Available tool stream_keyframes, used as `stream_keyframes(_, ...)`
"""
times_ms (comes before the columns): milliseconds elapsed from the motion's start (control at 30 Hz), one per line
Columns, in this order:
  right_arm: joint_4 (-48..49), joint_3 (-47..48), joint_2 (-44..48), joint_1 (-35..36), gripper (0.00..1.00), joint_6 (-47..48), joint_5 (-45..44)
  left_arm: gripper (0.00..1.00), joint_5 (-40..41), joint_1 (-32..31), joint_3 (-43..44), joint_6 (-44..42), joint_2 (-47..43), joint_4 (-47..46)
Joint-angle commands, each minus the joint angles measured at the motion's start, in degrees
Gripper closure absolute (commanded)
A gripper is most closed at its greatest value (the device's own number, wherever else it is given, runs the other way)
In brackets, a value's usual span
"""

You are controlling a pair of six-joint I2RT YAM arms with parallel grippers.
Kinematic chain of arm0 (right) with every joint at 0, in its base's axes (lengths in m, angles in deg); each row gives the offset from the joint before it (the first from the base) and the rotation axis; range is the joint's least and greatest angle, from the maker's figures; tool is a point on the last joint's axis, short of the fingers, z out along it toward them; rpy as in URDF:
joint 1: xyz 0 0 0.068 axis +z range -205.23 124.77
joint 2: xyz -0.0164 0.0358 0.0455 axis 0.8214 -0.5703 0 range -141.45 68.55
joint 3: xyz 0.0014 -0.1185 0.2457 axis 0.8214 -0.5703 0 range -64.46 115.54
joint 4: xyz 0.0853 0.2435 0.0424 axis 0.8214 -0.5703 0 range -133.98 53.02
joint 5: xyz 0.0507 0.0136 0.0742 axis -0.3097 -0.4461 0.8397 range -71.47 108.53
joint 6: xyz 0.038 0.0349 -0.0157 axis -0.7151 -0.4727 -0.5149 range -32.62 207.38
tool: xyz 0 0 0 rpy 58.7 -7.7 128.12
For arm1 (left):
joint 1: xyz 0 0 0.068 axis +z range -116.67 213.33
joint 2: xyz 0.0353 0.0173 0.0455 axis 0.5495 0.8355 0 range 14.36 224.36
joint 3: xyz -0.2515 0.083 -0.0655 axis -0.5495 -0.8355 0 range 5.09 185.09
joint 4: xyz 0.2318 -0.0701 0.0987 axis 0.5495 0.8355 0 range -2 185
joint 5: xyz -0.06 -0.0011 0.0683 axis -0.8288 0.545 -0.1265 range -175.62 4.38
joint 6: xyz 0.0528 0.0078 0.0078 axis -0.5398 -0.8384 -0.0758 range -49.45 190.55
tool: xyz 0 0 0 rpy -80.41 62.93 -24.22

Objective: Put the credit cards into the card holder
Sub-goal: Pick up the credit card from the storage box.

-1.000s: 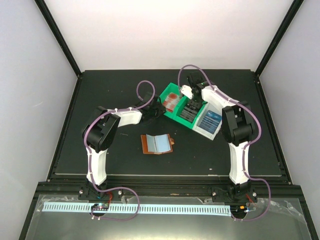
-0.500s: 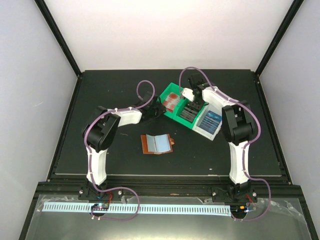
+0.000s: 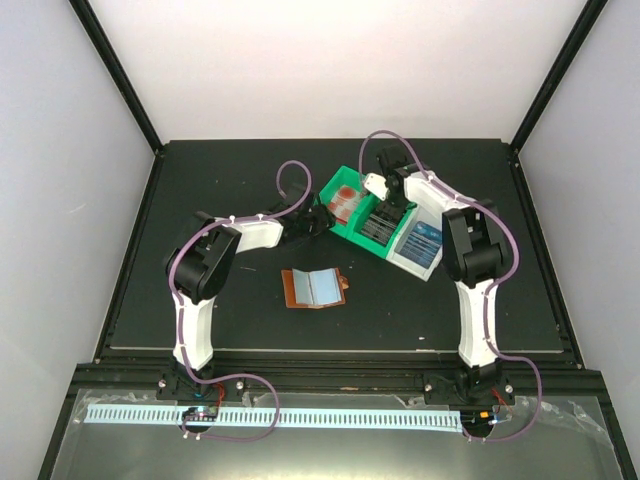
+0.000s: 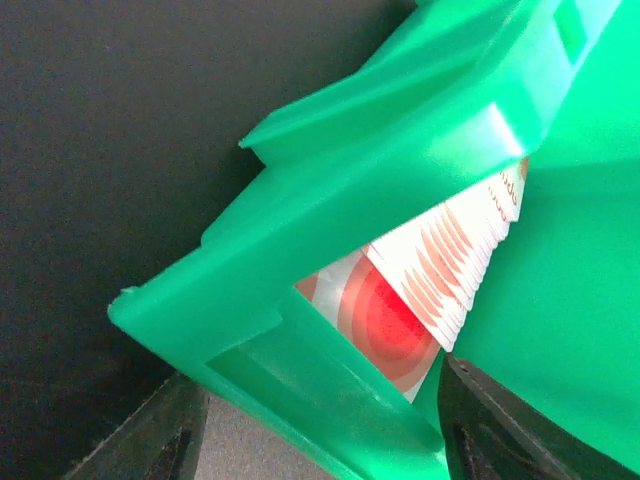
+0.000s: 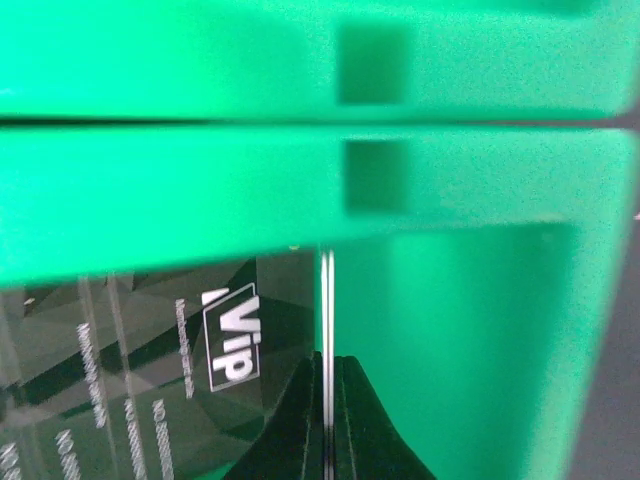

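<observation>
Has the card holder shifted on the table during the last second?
No. The card holder lies in the same spot, at the same gap from the table's near edge as in both earlier top views.

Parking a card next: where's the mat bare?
Bare: mat left of the left arm, right of the right arm, and the strip between wallet and near edge. Crowded: green bins, left hand at them, right hand pinching a card.

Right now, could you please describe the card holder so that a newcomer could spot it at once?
Start at the black table, then come toward its near edge from the green bins. The card holder lies alone there, flat and open: brown leather with a pale inside, not plastic.
</observation>
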State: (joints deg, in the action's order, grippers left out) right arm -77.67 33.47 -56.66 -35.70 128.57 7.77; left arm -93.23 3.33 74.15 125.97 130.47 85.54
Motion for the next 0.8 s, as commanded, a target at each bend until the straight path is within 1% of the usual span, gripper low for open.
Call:
stream_keyframes(0, -0.8, 1.1, 8.6, -0.6, 0.99, -1.0, 3.4, 0.33, -3.2, -0.2, -0.6, -3.8, -2.9, 1.9)
stream_keyframes(200, -7.4, 2.3, 15.0, -0.6, 0.99, -4.9, 9.2, 0.23, -5.8, -0.3, -1.3, -5.5, -8.4, 0.8)
stream_keyframes(333, -10.1, 2.2, 17.6, -0.7, 0.99, -12.0, 11.5, 0.20, -7.1, -0.4, -2.6, -5.9, -12.1, 0.0)
stream_keyframes(433, -9.8, 2.0, 19.6, -0.7, 0.99, -18.6, 14.1, 0.15, -7.8, -0.8, -5.0, -6.3, -15.5, -1.4)
stream_keyframes(567, -6.4, 0.9, 23.2, -0.7, 0.99, -30.1, 18.6, 0.10, -10.2, -1.5, -9.6, -7.7, -20.9, -5.5)
stream_keyframes(700, 2.2, -8.2, 30.3, -0.7, 0.99, -44.7, 25.4, 0.08, -16.5, -2.2, -12.9, -8.0, -24.4, -10.7)
stream_keyframes(767, 5.9, -12.2, 33.7, -0.8, 0.99, -51.0, 31.0, 0.02, -19.2, -2.9, -13.6, -7.9, -25.7, -11.9)
